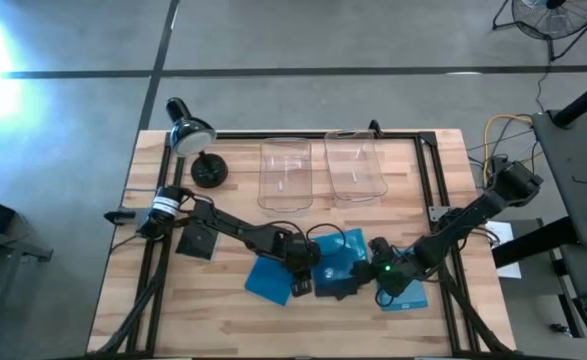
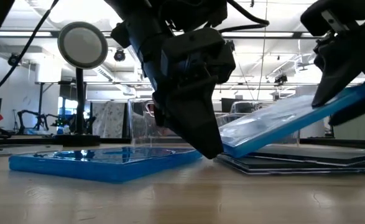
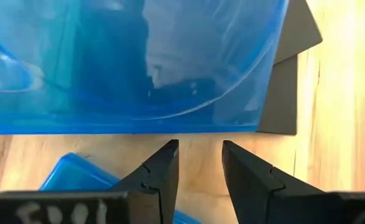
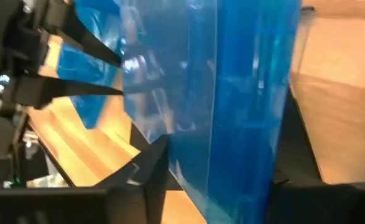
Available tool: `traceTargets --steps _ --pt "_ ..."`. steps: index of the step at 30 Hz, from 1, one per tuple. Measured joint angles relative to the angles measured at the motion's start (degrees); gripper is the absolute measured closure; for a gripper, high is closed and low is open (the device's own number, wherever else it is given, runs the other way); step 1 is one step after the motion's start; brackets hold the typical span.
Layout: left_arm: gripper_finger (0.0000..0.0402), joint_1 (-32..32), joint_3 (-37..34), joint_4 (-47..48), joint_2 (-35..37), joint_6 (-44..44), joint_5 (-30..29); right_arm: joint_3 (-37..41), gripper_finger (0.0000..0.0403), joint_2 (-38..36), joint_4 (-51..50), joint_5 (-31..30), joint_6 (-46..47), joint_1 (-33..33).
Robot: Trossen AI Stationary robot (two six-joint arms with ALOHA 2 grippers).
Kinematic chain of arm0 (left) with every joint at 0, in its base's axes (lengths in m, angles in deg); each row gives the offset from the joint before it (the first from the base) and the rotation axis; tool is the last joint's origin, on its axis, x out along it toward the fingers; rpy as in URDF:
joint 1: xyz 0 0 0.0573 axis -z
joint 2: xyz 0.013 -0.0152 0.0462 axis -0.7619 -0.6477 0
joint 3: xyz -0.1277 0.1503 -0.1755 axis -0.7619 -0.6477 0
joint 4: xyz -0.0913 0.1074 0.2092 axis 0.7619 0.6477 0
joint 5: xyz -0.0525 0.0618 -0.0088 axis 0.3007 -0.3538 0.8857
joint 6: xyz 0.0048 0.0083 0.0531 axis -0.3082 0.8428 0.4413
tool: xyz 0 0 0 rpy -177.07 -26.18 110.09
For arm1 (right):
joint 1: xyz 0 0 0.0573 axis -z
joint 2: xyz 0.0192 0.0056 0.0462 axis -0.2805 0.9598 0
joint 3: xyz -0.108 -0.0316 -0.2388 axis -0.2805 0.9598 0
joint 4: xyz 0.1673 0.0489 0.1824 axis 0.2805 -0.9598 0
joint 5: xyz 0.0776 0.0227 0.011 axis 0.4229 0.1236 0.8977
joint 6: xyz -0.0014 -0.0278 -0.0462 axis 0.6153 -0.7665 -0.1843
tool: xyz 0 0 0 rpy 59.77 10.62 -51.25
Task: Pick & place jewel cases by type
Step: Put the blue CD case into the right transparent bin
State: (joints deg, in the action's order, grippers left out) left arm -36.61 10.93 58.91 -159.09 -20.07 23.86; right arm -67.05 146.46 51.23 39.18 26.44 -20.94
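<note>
A bright blue jewel case (image 2: 288, 124) sits tilted, its right end raised in my right gripper (image 1: 378, 272), which is shut on it. Its lower edge (image 2: 232, 149) rests on dark grey cases (image 2: 294, 163). My left gripper (image 3: 198, 152) is open, fingertips on the wood just short of that lower edge (image 3: 138, 124), touching nothing; it also appears in the low view (image 2: 212, 148). Another blue case (image 2: 101, 163) lies flat on the table to the left, a third (image 1: 405, 296) lies by the right arm, and a dark case (image 1: 198, 242) lies apart at left. My right gripper pinches the blue jewel case at its raised right end (image 4: 250, 124), one finger (image 4: 148, 168) on each flat face. The fingers come slanting down from the table's right. The case is tilted, with the held end up and the opposite edge (image 2: 232, 149) resting on the dark cases.
Two clear plastic bins (image 1: 286, 175) (image 1: 355, 168) stand side by side at the table's far middle. A desk lamp (image 1: 188, 130) with a round base (image 1: 210, 170) stands at the far left. Black rails (image 1: 428, 170) frame the wooden top.
</note>
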Motion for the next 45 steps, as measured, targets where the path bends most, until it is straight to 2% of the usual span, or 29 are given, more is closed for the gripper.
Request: traceTargets --steps 5,10,21,26,31,34,37,41,45 --pt "0.0297 0.16 0.0 2.02 0.3 -0.24 -1.0 -0.32 0.0331 -0.22 1.86 -0.41 -2.39 -0.35" --pt "0.0297 1.22 0.0 8.05 2.43 -2.4 -2.44 -0.59 0.0352 -1.99 3.52 0.31 -8.74 -1.92" --pt "0.0297 4.46 -0.02 19.55 12.78 -10.2 -23.02 -0.37 0.0356 -13.9 0.75 0.89 -17.77 -0.59" --pt "0.0297 3.27 -0.74 24.71 16.73 -12.67 -24.28 -0.04 0.0356 -21.67 0.28 -0.92 -21.69 3.8" --pt "0.0297 2.86 -5.23 24.77 22.36 -17.65 -24.46 0.67 0.0356 -30.3 -0.05 -6.85 -26.62 11.03" --pt "0.0297 2.81 -10.1 23.37 27.5 -21.24 -24.03 0.78 0.0356 -34.5 -0.86 -6.58 -32.21 17.79" --pt "0.0297 2.5 -16.58 17.81 33.35 -24.48 -22.53 1.06 0.0356 -37.58 -4.84 -2.48 -35.51 26.19" --pt "0.0297 1.92 -25.94 10.39 41.38 -29.67 -21.45 1.05 0.0356 -39.36 -10.34 6.83 -38.51 39.25" --pt "0.0297 1.76 -32.59 7.61 47.76 -34.23 -22.32 1.03 0.0356 -38.17 -11.43 9.49 -38.33 49.11"
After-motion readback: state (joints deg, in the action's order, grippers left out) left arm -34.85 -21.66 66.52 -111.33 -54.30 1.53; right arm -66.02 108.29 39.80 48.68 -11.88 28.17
